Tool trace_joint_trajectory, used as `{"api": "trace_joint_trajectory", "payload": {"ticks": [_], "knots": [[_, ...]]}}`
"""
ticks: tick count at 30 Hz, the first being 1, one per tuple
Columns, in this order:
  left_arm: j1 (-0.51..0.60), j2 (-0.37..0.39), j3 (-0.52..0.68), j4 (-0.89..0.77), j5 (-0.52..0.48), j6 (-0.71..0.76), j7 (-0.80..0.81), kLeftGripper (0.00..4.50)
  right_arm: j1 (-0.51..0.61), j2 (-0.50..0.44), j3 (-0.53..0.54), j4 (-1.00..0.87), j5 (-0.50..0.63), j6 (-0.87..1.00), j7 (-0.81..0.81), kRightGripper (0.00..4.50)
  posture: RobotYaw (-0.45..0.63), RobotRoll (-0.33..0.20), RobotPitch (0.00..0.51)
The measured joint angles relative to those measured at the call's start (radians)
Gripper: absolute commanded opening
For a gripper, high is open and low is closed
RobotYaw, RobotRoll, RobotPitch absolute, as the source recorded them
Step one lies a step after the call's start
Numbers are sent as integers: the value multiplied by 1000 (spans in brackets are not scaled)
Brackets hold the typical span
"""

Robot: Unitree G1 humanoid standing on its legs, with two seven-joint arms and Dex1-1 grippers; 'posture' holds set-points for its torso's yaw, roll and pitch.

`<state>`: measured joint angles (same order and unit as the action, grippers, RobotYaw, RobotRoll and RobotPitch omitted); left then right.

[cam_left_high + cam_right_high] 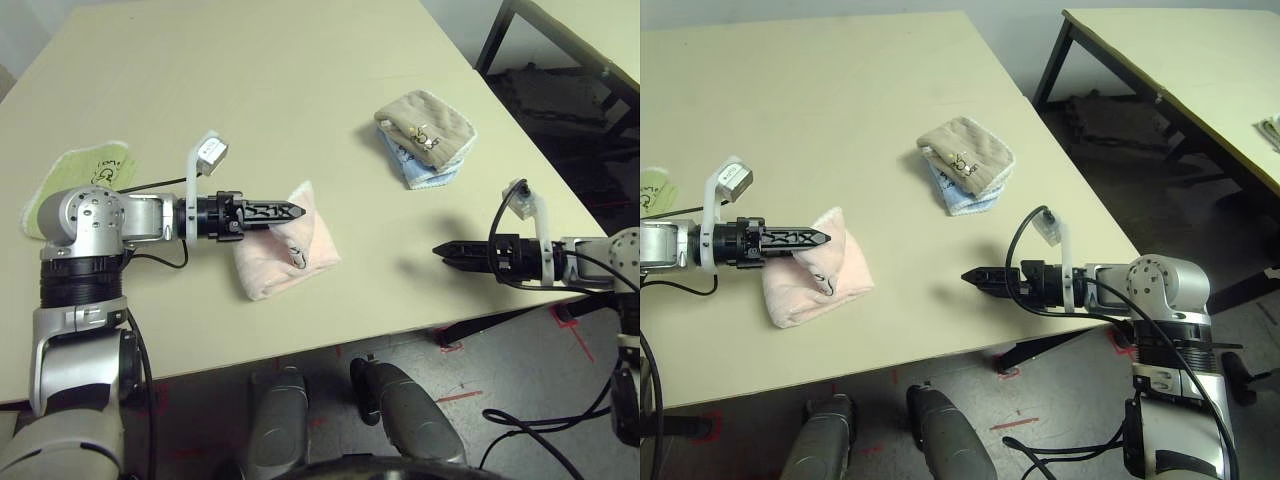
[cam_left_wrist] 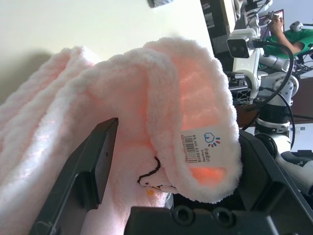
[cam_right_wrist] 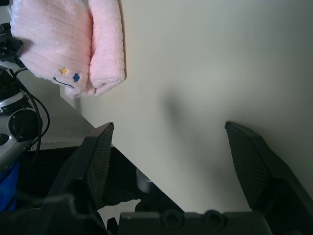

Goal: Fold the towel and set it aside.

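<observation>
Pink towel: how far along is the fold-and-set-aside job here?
Folding isn't done yet: the pink towel lies as a compact bundle on the table, but a flap still sticks up. In hand: the left gripper is open, fingers either side of the towel. The right gripper hangs open, apart. Left: finishing the fold, then setting it aside, perhaps by the tan towel.

Towel (image 1: pixel 285 255) lies left of stacked towels (image 1: pixel 425 135) (on table (image 1: pixel 300 70)).
</observation>
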<state>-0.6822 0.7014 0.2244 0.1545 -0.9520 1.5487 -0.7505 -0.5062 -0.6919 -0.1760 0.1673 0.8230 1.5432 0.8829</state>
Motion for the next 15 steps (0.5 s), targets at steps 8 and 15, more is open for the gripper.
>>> {"api": "trace_joint_trajectory", "payload": {"ticks": [8, 15], "knots": [[-45, 1, 42, 4, 0, -11, -4, 4471, 0, 0, 2, 1, 0, -13, 2, 4500, -131, 0, 209], [-43, 59, 53, -21, -52, 38, -73, 4471, -1, -1, 12, 1, -1, -28, 12, 4500, -136, 0, 210]]}}
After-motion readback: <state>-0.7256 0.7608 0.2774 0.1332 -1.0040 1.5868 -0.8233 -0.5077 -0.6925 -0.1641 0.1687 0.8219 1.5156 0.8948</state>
